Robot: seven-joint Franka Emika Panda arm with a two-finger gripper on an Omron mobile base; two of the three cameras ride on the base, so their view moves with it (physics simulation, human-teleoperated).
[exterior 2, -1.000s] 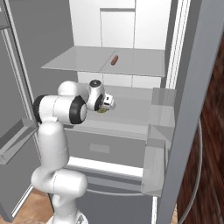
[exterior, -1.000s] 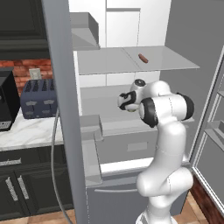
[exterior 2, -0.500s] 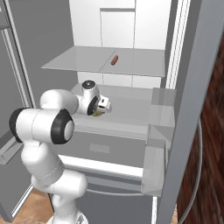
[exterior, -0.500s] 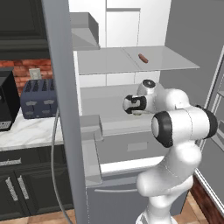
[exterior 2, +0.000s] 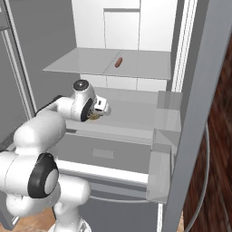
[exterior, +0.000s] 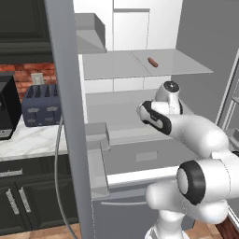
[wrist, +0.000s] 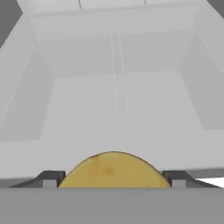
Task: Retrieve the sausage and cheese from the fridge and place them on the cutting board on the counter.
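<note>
In the hand view the yellow-tan cheese (wrist: 113,170) sits between my two fingertips, and my gripper (wrist: 113,178) is shut on it. From the right base view the gripper (exterior 2: 99,111) hangs just in front of the fridge's (exterior 2: 136,27) middle shelf, a bit of cheese (exterior 2: 94,117) showing under the hand. The left base view has the gripper (exterior: 146,115) at the same shelf height. The reddish-brown sausage (exterior: 152,61) (exterior 2: 118,62) lies on the glass shelf above. The white marble counter (exterior: 28,140) is left of the fridge. The cutting board is out of view.
The open fridge door's edge (exterior: 65,93) stands between the arm and the counter. A dark blue toaster (exterior: 42,105) and a black appliance (exterior: 7,112) stand on the counter. Door bins (exterior 2: 165,131) jut out on the right. A wide drawer front (exterior 2: 104,152) lies below the hand.
The hand has drawn back a little and sunk slightly, still holding the cheese. The arm's elbow has swung out toward the cameras. The sausage has not moved.
</note>
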